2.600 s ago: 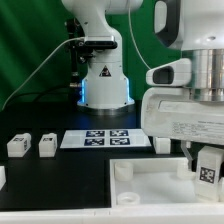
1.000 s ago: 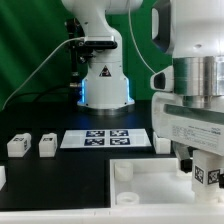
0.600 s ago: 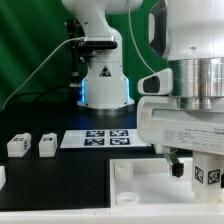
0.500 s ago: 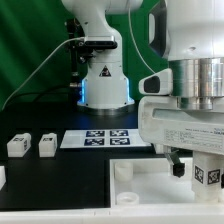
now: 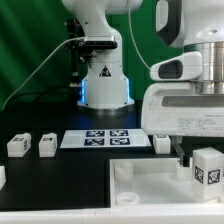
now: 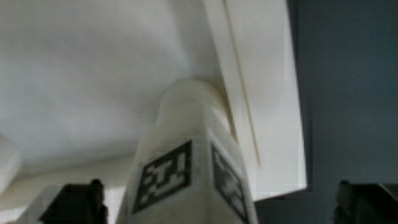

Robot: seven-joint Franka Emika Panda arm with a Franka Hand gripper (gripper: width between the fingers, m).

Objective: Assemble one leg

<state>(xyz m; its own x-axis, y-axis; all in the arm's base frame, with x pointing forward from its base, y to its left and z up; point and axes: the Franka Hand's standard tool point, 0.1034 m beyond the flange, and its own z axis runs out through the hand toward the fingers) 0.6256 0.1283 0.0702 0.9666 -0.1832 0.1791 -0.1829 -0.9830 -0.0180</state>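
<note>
Leg upright on panel at exterior view's right, prob. seated in corner socket so it stands alone; gripper over it w/ fingers wide apart, holding nothing.

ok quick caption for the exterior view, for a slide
Open tool above a tagged leg standing on the white panel; two more legs wait at the exterior view's left.
</note>
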